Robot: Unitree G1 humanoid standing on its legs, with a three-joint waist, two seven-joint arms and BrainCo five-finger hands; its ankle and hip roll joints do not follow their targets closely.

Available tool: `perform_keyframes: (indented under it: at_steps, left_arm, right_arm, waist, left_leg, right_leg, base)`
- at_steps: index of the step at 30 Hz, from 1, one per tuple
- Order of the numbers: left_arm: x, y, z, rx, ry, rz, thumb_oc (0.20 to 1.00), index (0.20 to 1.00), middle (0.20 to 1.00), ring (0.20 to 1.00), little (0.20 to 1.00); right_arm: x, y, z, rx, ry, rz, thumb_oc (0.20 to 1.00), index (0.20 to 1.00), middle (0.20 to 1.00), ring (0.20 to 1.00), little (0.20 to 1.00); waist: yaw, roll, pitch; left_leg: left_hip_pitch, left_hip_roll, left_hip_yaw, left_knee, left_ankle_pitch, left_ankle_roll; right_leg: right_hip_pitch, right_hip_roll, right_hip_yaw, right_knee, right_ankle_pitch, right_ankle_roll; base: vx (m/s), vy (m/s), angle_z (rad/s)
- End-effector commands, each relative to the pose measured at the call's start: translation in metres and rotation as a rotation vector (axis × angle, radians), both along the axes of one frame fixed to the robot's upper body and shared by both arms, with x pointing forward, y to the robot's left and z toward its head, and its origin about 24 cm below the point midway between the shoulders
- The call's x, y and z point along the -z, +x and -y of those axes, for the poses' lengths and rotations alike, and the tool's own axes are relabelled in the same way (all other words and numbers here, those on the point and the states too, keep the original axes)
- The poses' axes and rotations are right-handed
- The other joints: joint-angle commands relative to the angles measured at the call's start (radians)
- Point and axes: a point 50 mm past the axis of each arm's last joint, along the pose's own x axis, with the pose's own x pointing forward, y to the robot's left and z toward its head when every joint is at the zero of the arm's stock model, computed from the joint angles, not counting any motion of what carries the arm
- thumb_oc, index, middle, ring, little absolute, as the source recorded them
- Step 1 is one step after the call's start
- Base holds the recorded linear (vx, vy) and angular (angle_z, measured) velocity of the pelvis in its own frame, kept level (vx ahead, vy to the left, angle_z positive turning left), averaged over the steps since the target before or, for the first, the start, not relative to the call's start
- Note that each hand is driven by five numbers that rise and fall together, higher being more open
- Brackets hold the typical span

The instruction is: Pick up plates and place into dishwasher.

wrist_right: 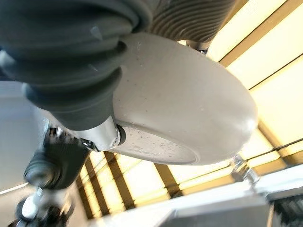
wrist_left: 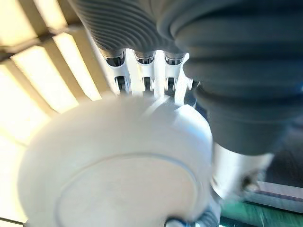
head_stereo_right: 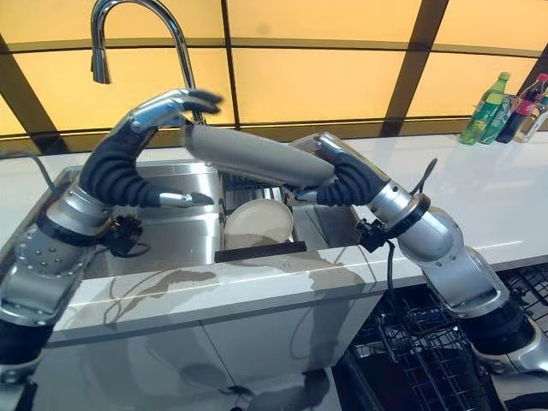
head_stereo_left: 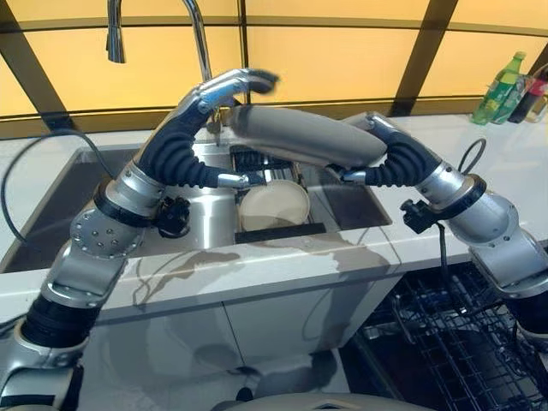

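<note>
A grey-beige plate [head_stereo_left: 300, 135] hangs edge-on above the sink [head_stereo_left: 51, 205], between my two hands. My right hand [head_stereo_left: 383, 130] is shut on its right end, fingers over the top and thumb [head_stereo_left: 353, 176] underneath; its wrist view has the plate's underside [wrist_right: 189, 99] right against the hand. My left hand [head_stereo_left: 224, 88] is open at the plate's left end, fingers reaching over the rim and thumb [head_stereo_left: 244, 180] well below it. The plate [wrist_left: 123, 165] lies just past those fingers [wrist_left: 144, 71]. A second cream plate [head_stereo_left: 274, 205] leans in a dark rack in the sink.
A tall curved tap [head_stereo_left: 199, 34] rises behind the hands. The white counter [head_stereo_left: 282, 265] runs along the sink's front. The dishwasher's open black wire rack [head_stereo_left: 462, 342] is low on the right. Bottles [head_stereo_left: 501, 90] stand at the far right of the counter.
</note>
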Motion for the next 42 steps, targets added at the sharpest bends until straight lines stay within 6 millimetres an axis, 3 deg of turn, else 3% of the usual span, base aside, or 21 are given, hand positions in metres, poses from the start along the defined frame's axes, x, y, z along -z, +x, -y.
perform_keyframes:
  at_steps: [1,14,21,27,31,36,38,42]
  left_arm:
    - [-0.003,0.003,-0.023,-0.081,-0.217,0.007,1.000,1.000,1.000,1.000,1.000]
    - [-0.003,0.002,-0.045,-0.207,-0.352,0.050,1.000,1.000,1.000,1.000,1.000]
    - [-0.004,0.002,-0.057,-0.250,-0.370,0.048,1.000,1.000,1.000,1.000,1.000]
    - [-0.001,0.003,-0.067,-0.308,-0.371,0.037,1.000,1.000,1.000,1.000,1.000]
    - [0.002,0.005,-0.077,-0.377,-0.358,0.034,1.000,1.000,1.000,1.000,1.000]
    - [0.002,0.006,-0.086,-0.433,-0.363,0.053,1.000,1.000,1.000,1.000,1.000]
    - [0.003,0.004,-0.093,-0.469,-0.360,0.054,1.000,1.000,1.000,1.000,1.000]
    - [0.000,-0.001,-0.098,-0.489,-0.346,0.086,1.000,1.000,1.000,1.000,1.000]
  right_arm:
    - [-0.023,-0.003,0.016,0.073,0.100,0.173,0.200,0.200,0.200,0.200,0.200]
    - [-0.029,-0.006,0.051,0.271,0.162,0.259,0.200,0.200,0.200,0.200,0.200]
    - [-0.022,-0.011,0.080,0.430,0.194,0.256,0.200,0.200,0.200,0.200,0.200]
    - [-0.006,-0.022,0.109,0.575,0.205,0.212,0.200,0.200,0.200,0.200,0.200]
    - [0.009,-0.034,0.138,0.718,0.252,0.169,0.200,0.200,0.200,0.200,0.200]
    - [0.024,-0.043,0.158,0.801,0.274,0.117,0.200,0.200,0.200,0.200,0.200]
    - [0.034,-0.044,0.164,0.823,0.296,0.063,0.200,0.200,0.200,0.200,0.200]
    - [0.050,-0.042,0.175,0.886,0.313,-0.003,0.200,0.200,0.200,0.200,0.200]
  waist:
    - [0.020,0.019,-0.044]
    - [-0.024,0.012,-0.034]
    - [-0.070,0.009,-0.032]
    - [-0.122,0.013,-0.029]
    - [-0.183,0.015,-0.011]
    - [-0.232,0.010,0.022]
    - [-0.230,0.000,0.031]
    - [-0.208,0.007,0.048]
  left_leg:
    - [0.075,0.081,0.015,0.019,-0.124,-0.056]
    - [0.081,0.089,0.052,0.018,-0.134,-0.061]
    - [0.089,0.090,0.094,0.015,-0.142,-0.054]
    - [0.095,0.082,0.125,0.009,-0.149,-0.041]
    - [0.106,0.072,0.156,0.003,-0.171,-0.028]
    - [0.110,0.064,0.208,0.002,-0.182,-0.021]
    - [0.118,0.069,0.250,0.002,-0.185,-0.015]
    - [0.094,0.090,0.288,0.003,-0.148,0.003]
  right_leg:
    - [-0.077,-0.013,0.015,0.037,0.041,0.028]
    - [-0.091,-0.015,0.045,0.023,0.055,0.034]
    - [-0.112,-0.025,0.074,0.031,0.065,0.046]
    - [-0.146,-0.034,0.118,0.057,0.068,0.062]
    - [-0.177,-0.051,0.157,0.080,0.071,0.087]
    - [-0.229,-0.072,0.165,0.094,0.110,0.117]
    - [-0.258,-0.085,0.112,0.147,0.138,0.132]
    - [-0.281,-0.056,0.093,0.296,0.098,0.120]
  base:
    - [0.00,0.000,0.00]
    - [-0.04,0.017,-0.08]
    - [-0.02,0.060,-0.17]
    - [0.00,0.086,-0.25]
    - [0.00,0.099,-0.31]
    - [-0.07,0.045,-0.37]
    - [-0.11,-0.061,-0.55]
    - [-0.20,-0.092,-0.69]
